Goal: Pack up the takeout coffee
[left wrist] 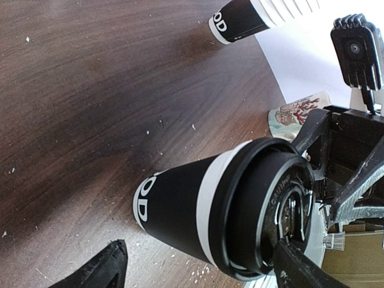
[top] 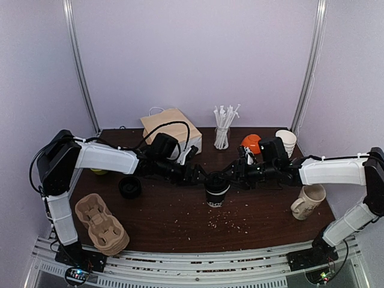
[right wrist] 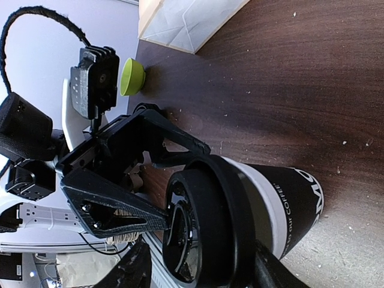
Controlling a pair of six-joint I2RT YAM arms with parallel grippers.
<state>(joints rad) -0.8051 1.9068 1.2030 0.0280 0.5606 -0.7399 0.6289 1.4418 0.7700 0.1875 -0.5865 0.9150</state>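
From my end the takeout coffee [top: 216, 191] is just a black paper cup with its black lid on, a white band under the rim and white lettering down low, standing upright around the middle of the dark wood tabletop [top: 180, 222].

The takeout coffee [top: 216, 192] stands between left end effector [top: 203, 179] and right end effector [top: 231, 177].

1. From overhead, the takeout coffee [top: 216, 191] carries white print too small for me to read.
2. In the left wrist view, another black-bottomed cup [left wrist: 237, 21] runs off the top edge.
3. There, the mug [left wrist: 295, 114] is mostly hidden, and only a red-patterned patch shows.
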